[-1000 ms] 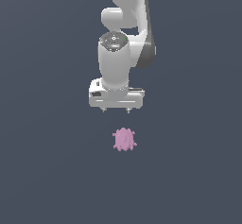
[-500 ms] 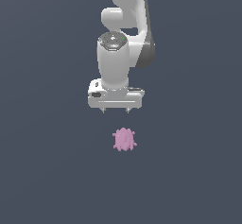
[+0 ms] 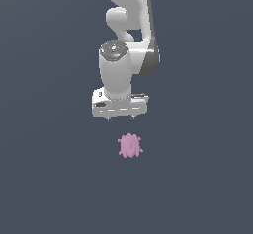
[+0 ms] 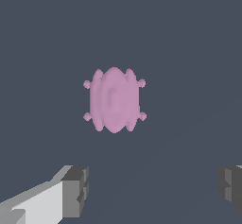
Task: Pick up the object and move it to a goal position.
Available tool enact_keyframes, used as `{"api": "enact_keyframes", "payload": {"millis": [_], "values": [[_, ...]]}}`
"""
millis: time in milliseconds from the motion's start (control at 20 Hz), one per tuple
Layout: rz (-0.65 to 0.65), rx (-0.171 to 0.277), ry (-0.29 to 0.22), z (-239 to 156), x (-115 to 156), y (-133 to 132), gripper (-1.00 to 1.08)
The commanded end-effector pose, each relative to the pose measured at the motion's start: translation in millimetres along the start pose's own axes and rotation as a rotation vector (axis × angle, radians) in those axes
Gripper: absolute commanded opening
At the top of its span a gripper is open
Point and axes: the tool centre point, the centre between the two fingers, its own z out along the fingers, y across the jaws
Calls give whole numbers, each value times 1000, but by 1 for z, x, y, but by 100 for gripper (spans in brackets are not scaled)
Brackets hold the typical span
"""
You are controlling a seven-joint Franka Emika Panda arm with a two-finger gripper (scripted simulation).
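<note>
The object (image 3: 130, 145) is a small pink-mauve rounded blob with short knobs around its edge. It lies on the dark grey surface in the exterior view, below the white arm. My gripper (image 3: 120, 117) hangs above the surface, apart from the object and slightly toward the exterior view's left of it. In the wrist view the object (image 4: 114, 99) lies ahead of my gripper (image 4: 153, 190). The two fingertips (image 4: 75, 191) stand wide apart with nothing between them. The gripper is open and empty.
The flat dark grey surface (image 3: 49, 178) fills both views. The white arm (image 3: 126, 35) rises from the gripper toward the top of the exterior view. No other objects show.
The arm has shifted slightly toward the exterior view's left. The object has not moved.
</note>
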Motion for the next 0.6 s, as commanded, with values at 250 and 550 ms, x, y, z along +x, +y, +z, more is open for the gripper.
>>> {"api": "enact_keyframes", "payload": {"millis": [250, 550], "values": [[-125, 53, -1, 23, 0, 3, 108], [-235, 102, 9, 42, 0, 5, 108]]}}
